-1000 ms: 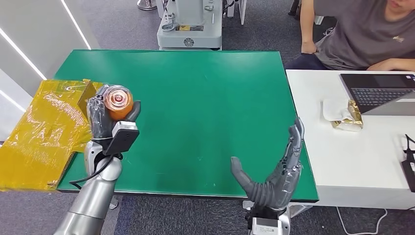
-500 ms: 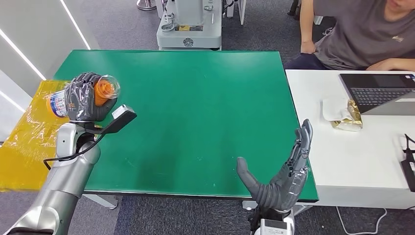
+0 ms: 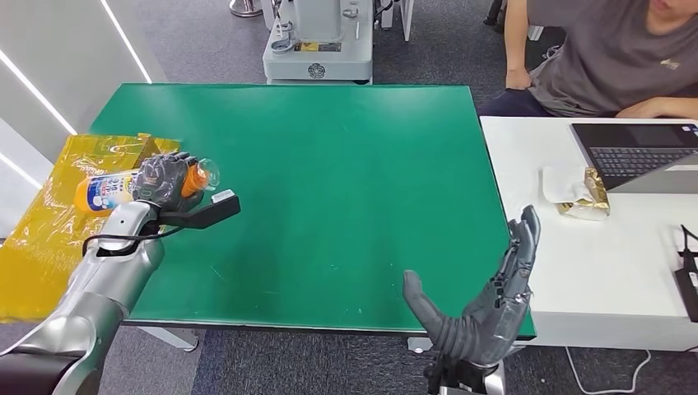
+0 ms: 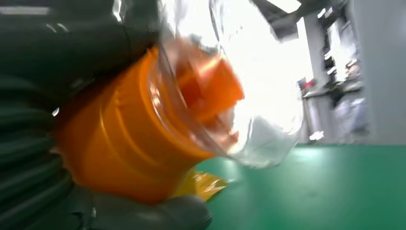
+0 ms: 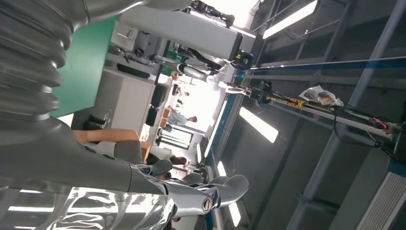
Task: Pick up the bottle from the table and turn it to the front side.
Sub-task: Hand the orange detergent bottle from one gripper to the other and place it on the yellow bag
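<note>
Over at the bench's [image 3: 329,164] left edge, my left robot hand [image 3: 165,183] is clamped around the bottle [image 3: 111,190], lying sideways. Looks light, slick plastic, so I'd grip mid-body. Right robot hand [image 3: 486,309] hangs empty, fingers spread.

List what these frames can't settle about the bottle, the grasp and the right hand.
- Bottle label text: too small in head view.
- Bottle middle: covered by left hand in head view.
- Finger contact on bottle: left wrist view is blurred, glare washes out the clear cap.
- Right hand wrist: cut off by the head view's bottom edge.
</note>
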